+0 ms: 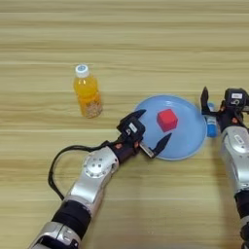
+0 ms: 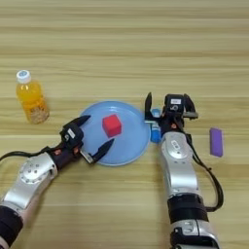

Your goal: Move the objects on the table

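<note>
Your tabletop (image 1: 146,39) is light wood with plank lines and grain running side to side, and it fills both views, so you see nothing of the room beyond it.

Count what lies on it: one orange drink bottle (image 1: 87,95) with a white cap, standing upright toward the left; one pale blue plate (image 2: 131,141) near the middle; one red cube (image 2: 112,125) resting on that plate; one purple oblong block (image 2: 216,141) lying flat well off to the right, seen in the right eye view only; and one small blue object (image 2: 155,130) just beside the plate's right rim, too hidden for you to name.

Your left hand (image 1: 151,130) sits over the plate's left rim with its two black fingers spread wide, holding nothing; the cube lies just beyond them. Your right hand (image 2: 168,108) is at the plate's right edge, fingers parted, with the small blue object beneath the base of the left one; you cannot tell whether they touch it.
</note>
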Controlling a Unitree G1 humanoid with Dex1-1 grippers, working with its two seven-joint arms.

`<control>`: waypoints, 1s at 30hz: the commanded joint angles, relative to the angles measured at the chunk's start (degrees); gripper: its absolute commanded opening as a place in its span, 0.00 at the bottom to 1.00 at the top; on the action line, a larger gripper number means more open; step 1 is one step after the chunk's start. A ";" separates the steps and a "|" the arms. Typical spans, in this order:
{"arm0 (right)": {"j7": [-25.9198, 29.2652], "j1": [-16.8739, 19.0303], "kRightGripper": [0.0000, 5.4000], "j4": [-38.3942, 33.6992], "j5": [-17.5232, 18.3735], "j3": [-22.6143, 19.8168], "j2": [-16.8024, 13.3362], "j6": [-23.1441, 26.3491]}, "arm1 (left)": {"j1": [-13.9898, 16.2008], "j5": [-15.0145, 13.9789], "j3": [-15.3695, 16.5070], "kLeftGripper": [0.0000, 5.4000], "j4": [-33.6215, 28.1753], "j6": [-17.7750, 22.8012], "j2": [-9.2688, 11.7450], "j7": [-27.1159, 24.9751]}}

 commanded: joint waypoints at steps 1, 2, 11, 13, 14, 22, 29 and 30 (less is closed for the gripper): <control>-0.44 -0.75 0.99 0.07 -0.01 0.04 0.24 0.04 | -1.09 1.12 -0.29 1.00 1.45 -1.07 -0.33 -0.51; -0.43 -0.75 0.99 0.06 0.00 0.06 0.25 0.04 | -1.17 1.21 -0.34 1.00 1.58 -1.18 -0.39 -0.49; -0.44 -0.62 0.99 -0.05 -0.07 0.31 0.43 0.12 | -1.33 1.65 -0.74 1.00 0.82 -1.36 -0.60 -0.48; -0.45 -0.61 0.99 -0.04 -0.07 0.35 0.43 0.15 | -1.05 1.65 -1.04 1.00 -1.00 -0.75 -0.52 -0.84; -0.45 -0.65 0.99 0.02 -0.07 0.36 0.44 0.15 | -0.98 1.81 -1.21 1.00 -1.96 -0.54 -0.39 -0.99; -0.72 -0.77 0.99 0.12 -0.24 0.57 0.81 0.19 | -1.91 2.35 -2.24 1.00 -6.18 2.77 0.05 -2.01; -1.04 -0.50 0.99 -0.61 -0.32 0.75 1.16 0.41 | -2.30 2.69 -3.15 1.00 -6.97 4.15 0.22 -2.62; -1.10 -0.46 0.99 -0.74 -0.31 0.79 1.17 0.46 | -2.43 2.78 -3.19 1.00 -6.70 4.11 0.21 -2.60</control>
